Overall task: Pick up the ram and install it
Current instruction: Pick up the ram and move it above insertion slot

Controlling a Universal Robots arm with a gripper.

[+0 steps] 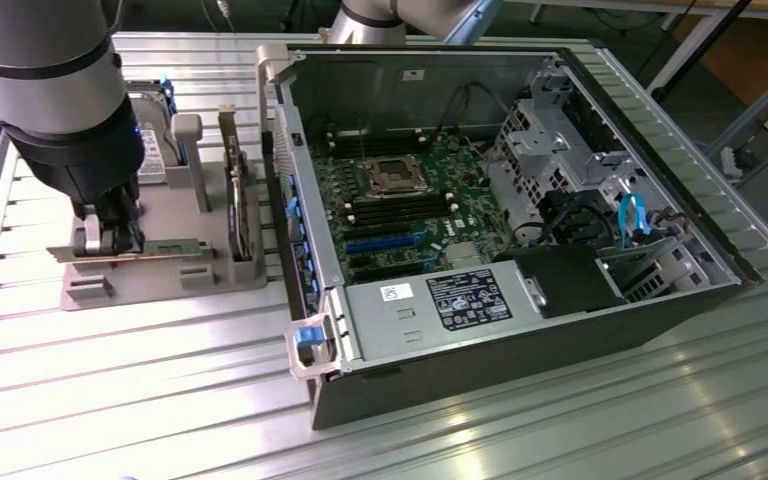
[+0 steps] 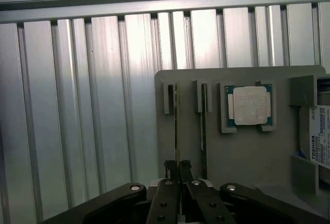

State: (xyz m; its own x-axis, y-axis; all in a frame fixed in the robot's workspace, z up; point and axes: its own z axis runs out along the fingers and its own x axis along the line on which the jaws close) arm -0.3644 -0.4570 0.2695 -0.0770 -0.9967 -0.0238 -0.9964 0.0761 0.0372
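Exterior view: pincer (image 1: 101, 238) pinching the ram (image 1: 160, 246) near one end. The stick is held on edge above the grey holder (image 1: 137, 287) on the table (image 1: 117, 400). Off-centre grip, so it could tilt and twist in the fingers. Expansion card (image 1: 236, 190) stands just beside, hard drive (image 1: 157, 135) behind. Computer case (image 1: 411, 80) is apart, its near wall between holder and motherboard (image 1: 411, 215).

Wrist view: fingers (image 2: 169, 168) pressed on the ram's thin edge. Narrow hold; could slip or twist. Second thin board (image 2: 203, 121) in the neighbouring slot and CPU chip (image 2: 250, 105) beyond; sideways drift clips them.
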